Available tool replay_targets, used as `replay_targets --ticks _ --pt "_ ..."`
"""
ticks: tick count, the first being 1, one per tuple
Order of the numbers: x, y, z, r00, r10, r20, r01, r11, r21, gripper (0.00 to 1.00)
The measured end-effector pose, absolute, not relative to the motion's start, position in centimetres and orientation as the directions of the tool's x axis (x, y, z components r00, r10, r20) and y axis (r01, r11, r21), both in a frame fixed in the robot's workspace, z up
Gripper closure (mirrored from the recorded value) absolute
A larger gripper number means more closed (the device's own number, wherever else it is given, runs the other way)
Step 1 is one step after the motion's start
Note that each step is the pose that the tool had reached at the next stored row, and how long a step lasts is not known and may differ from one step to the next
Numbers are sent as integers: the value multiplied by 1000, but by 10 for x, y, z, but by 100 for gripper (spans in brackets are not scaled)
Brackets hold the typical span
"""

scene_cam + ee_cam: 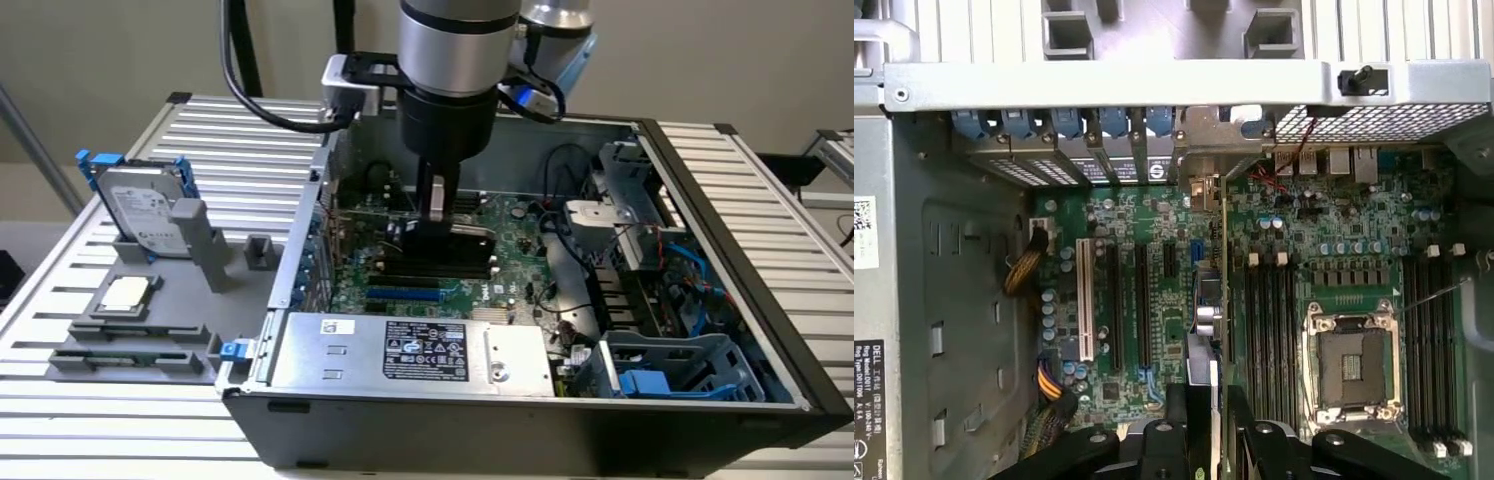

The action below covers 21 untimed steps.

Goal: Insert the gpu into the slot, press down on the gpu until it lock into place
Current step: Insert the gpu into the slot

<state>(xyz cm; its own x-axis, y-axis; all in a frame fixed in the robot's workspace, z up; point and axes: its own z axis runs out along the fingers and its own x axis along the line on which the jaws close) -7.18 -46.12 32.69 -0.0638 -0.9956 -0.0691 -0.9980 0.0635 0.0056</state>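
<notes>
Inside the PC case (534, 430), jaws clamped on the gpu (451, 245), held edge-down at the motherboard (1154, 210); seating unclear, lock-in press likely not yet done.

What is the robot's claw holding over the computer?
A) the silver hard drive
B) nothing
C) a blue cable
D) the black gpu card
D: the claw pinches the black gpu above the motherboard; the silver hard drive stands outside the computer case.
</notes>
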Motion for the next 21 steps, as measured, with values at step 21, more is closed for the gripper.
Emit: replay_targets --ticks 21 --pt "-80 -464 289 -61 -993 -103 -998 61 6 74"
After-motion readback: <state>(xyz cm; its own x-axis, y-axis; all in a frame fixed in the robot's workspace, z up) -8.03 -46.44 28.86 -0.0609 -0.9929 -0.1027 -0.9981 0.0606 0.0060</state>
